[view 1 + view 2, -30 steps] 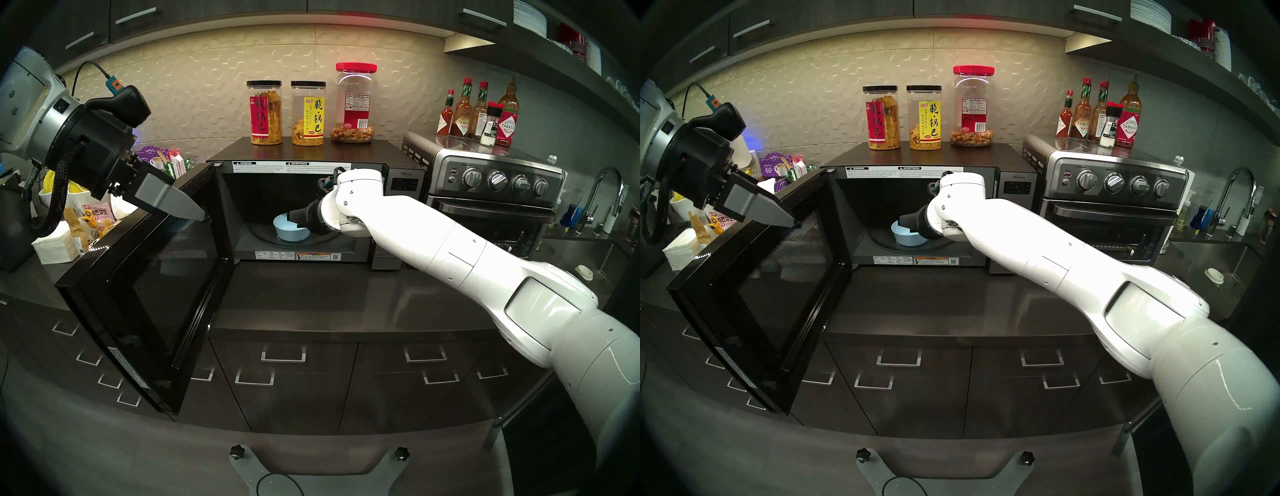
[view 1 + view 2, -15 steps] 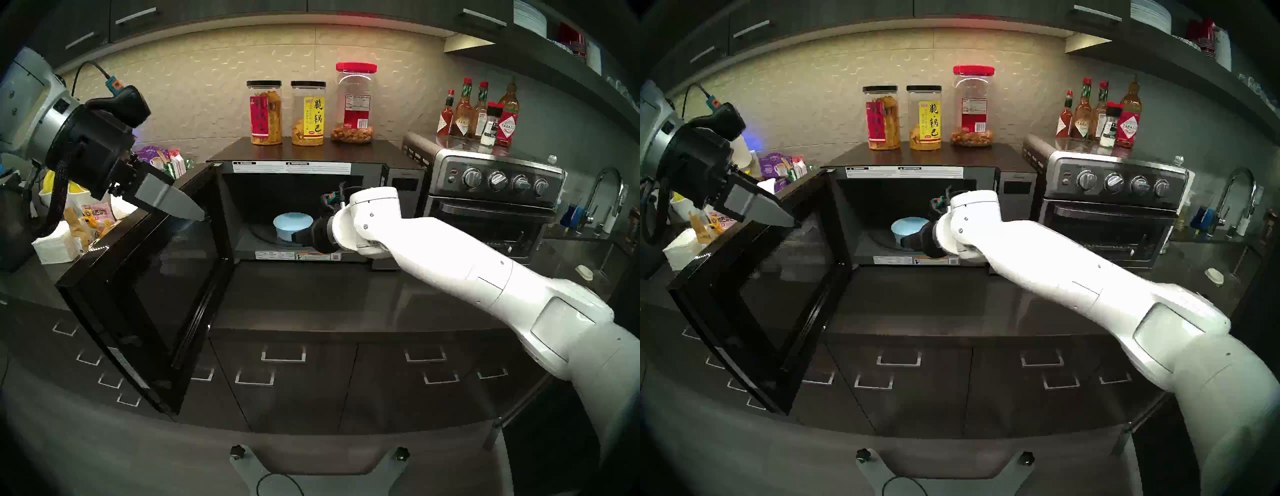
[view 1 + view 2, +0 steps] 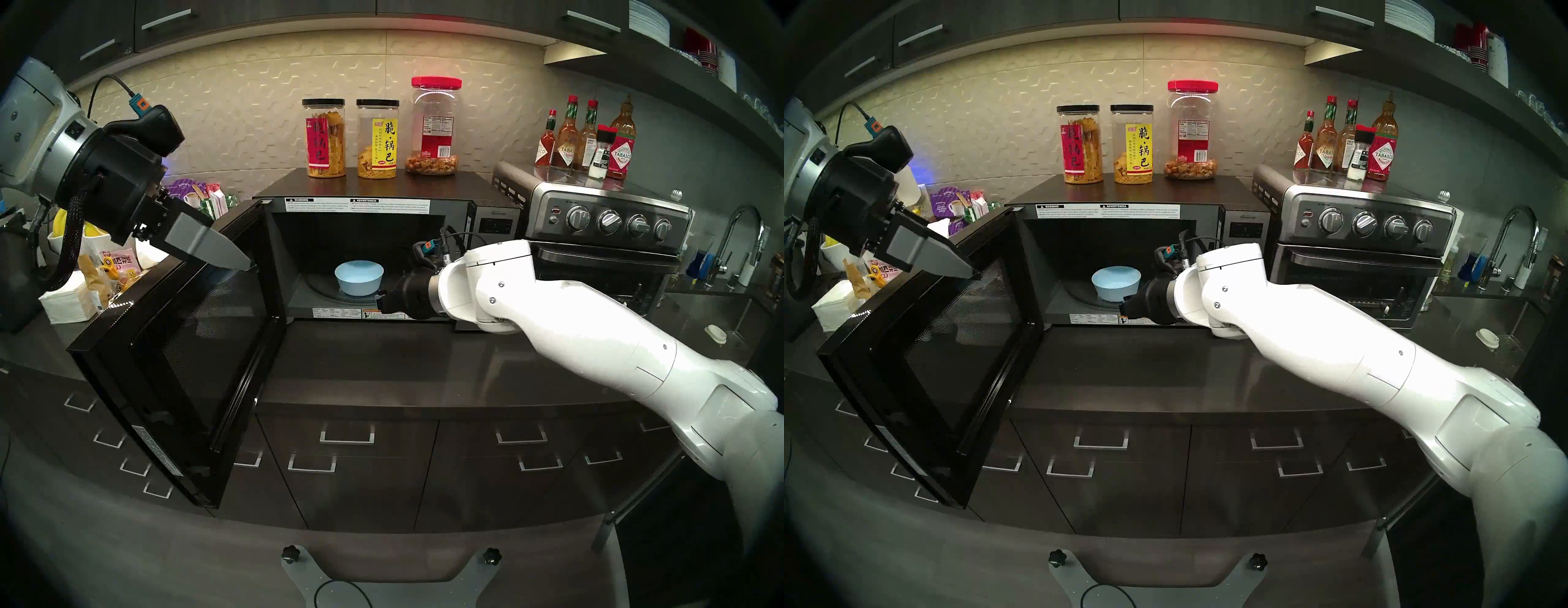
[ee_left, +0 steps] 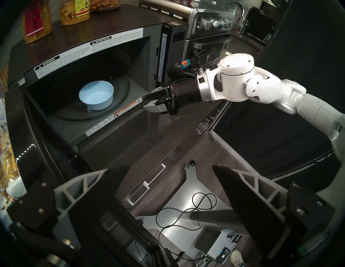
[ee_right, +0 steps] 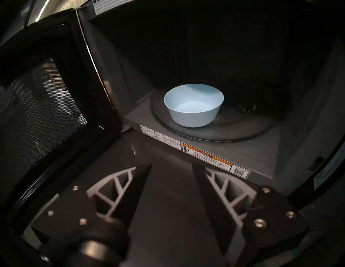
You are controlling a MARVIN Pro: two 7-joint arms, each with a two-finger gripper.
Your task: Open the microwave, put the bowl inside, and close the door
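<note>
Both end effectors stand with fingers apart and nothing between them. Left end effector (image 3: pixel 237 261) hangs high beside the top edge of the door (image 3: pixel 182 352), fingers spread as wide as they go, gripping nothing; whether a fingertip touches the door edge I cannot tell. Right end effector (image 4: pixel 147 102) sits just outside the front lip of the microwave (image 3: pixel 382 204), its two fingers partly spread and empty, pointing slightly downward toward the cavity.

Biggest thing ahead of the right end effector is the microwave itself, standing on the dark bench (image 3: pixel 382 365). Its door is swung wide open, off to the left of that end effector and directly below the left one, mesh window facing the cavity. Behind the right arm stands a steel toaster oven (image 3: pixel 602 237) with four knobs, sauce bottles (image 3: pixel 585 140) on its top. Above and beyond the right end effector, three snack jars (image 3: pixel 377 138) stand in a row on the microwave's roof.

Inside, just ahead and left of the right end effector, lies the round glass turntable (image 5: pixel 242 134). On it rests the bowl (image 5: pixel 194 104), light blue, upright, clear of the fingers and toward the left half of the plate.
</note>
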